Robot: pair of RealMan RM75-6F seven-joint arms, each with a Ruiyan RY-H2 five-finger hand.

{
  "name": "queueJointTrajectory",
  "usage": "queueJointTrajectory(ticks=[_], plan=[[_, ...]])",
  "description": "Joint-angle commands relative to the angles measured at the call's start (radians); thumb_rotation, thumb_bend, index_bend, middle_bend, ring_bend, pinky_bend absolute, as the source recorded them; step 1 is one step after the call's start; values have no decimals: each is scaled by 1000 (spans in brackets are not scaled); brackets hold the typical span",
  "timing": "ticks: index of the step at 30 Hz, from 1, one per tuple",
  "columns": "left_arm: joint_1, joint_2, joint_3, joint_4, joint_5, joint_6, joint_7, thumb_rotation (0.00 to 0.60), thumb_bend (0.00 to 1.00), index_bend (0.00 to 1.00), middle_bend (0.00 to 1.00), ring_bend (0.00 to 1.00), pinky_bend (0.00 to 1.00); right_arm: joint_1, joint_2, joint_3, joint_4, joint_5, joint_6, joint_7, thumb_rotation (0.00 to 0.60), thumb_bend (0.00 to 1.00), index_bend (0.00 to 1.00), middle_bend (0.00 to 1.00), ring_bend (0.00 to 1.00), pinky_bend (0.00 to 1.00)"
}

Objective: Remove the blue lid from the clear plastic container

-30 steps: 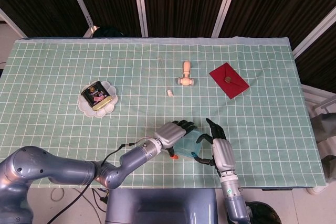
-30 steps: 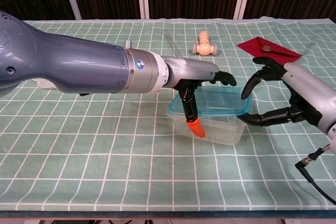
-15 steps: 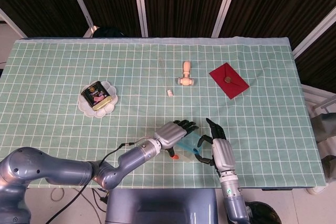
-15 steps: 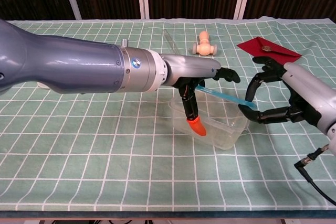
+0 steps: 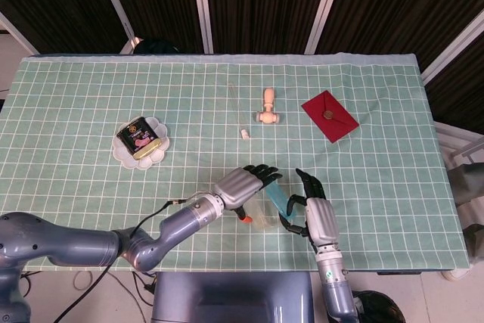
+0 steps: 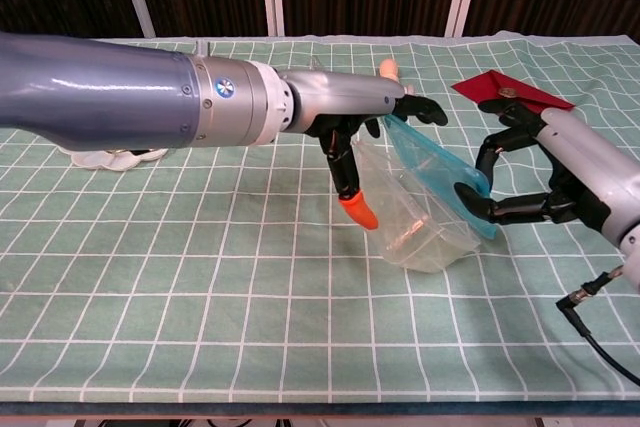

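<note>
One blue lid (image 6: 437,176); one clear container (image 6: 412,225); one red envelope (image 5: 330,116); one dish (image 5: 141,142)

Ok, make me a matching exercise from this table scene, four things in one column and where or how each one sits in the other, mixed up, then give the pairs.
Things:
1. blue plastic lid
2. clear plastic container
3. red paper envelope
4. small dark tin

States:
A. on a white scalloped dish
B. lying flat, far right of the cloth
C. tipped up under the left hand
D. raised on edge against the right hand

Pairs: 1-D, 2-C, 3-B, 4-A
</note>
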Motion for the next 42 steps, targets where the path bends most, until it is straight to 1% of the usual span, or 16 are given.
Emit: queueJointTrajectory(ticks=[1, 9, 16, 20, 24, 31, 38, 39, 41, 42], plan=[[18, 28, 1, -21, 19, 8, -12, 600, 0, 0, 0, 0, 148, 0, -1, 1, 0, -4, 4, -2, 600, 462, 697, 91, 0, 0], [54, 88, 2, -61, 55, 20, -34, 600, 0, 0, 0, 0, 148, 6, -10, 4, -6, -18, 9, -17, 600, 462, 710, 96, 0, 0], [86, 138, -1, -98, 91, 41, -54, 600, 0, 0, 0, 0, 148, 17, -16, 21, -6, -24, 13, -36, 600, 462, 724, 105, 0, 0], [108, 167, -1, -116, 106, 56, -65, 600, 0, 0, 0, 0, 148, 32, -13, 53, 1, -19, 12, -47, 600, 463, 737, 110, 0, 0], [130, 194, 0, -132, 120, 70, -76, 600, 0, 0, 0, 0, 148, 50, 1, 100, 2, -1, 8, -56, 600, 463, 740, 115, 0, 0], [171, 243, 0, -161, 147, 99, -95, 600, 0, 0, 0, 0, 148, 76, 62, 184, 12, 42, -1, -74, 600, 462, 744, 122, 0, 0], [198, 277, -1, -186, 169, 116, -102, 600, 0, 0, 0, 0, 148, 86, 129, 222, 46, 96, -27, -91, 600, 462, 745, 125, 0, 0], [200, 279, -2, -188, 171, 118, -102, 600, 0, 0, 0, 0, 148, 88, 134, 226, 51, 103, -31, -92, 600, 462, 739, 125, 0, 0], [206, 285, -2, -193, 173, 123, -103, 600, 0, 0, 0, 0, 148, 90, 146, 233, 63, 125, -39, -100, 600, 463, 633, 112, 0, 0], [210, 289, -2, -196, 174, 126, -102, 600, 0, 0, 0, 0, 148, 90, 155, 236, 70, 147, -49, -117, 600, 462, 488, 78, 0, 0]])
